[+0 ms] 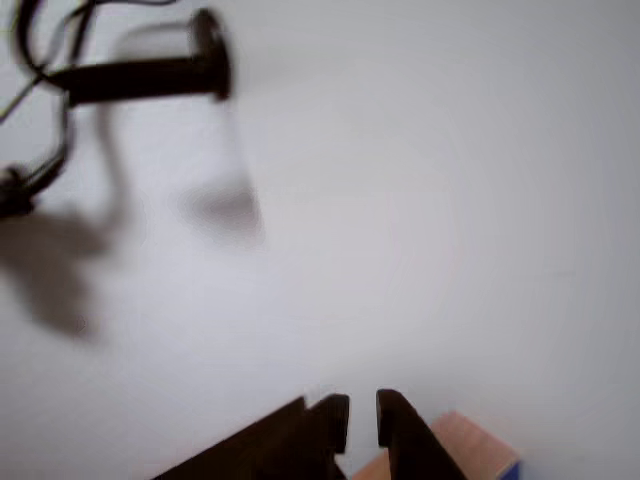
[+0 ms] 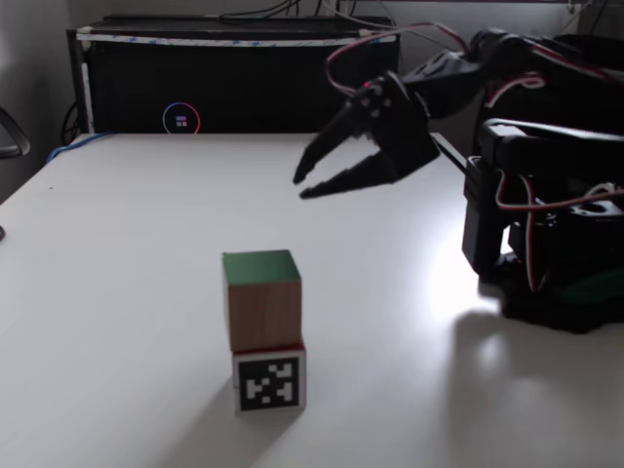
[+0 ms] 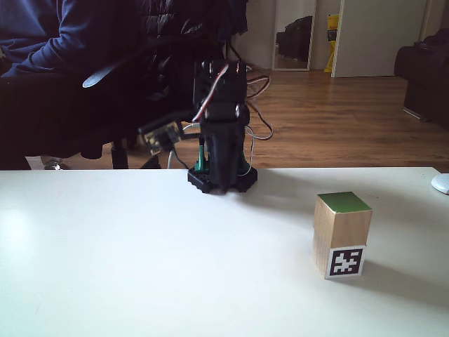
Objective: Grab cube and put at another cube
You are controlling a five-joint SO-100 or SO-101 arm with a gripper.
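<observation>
The cube (image 2: pixel 261 297), light wood with a green top, stands stacked on another cube (image 2: pixel 270 380), which shows a red top rim and a black-and-white marker face. The same stack shows in a fixed view: cube (image 3: pixel 342 217) on another cube (image 3: pixel 346 261). My gripper (image 2: pixel 300 185) hangs in the air above and to the right of the stack, clear of it, jaws slightly apart with nothing between them. In the other view the gripper (image 1: pixel 362 420) tips sit at the bottom edge beside a wooden block corner (image 1: pixel 470 445) with a blue patch; which cube it is I cannot tell.
The arm's base (image 2: pixel 556 244) stands at the table's right side. A black box (image 2: pixel 234 83) with a glowing ring lines the far edge. A person in dark clothing (image 3: pixel 42 42) sits behind the table. A white mouse (image 3: pixel 440 184) lies at the right edge.
</observation>
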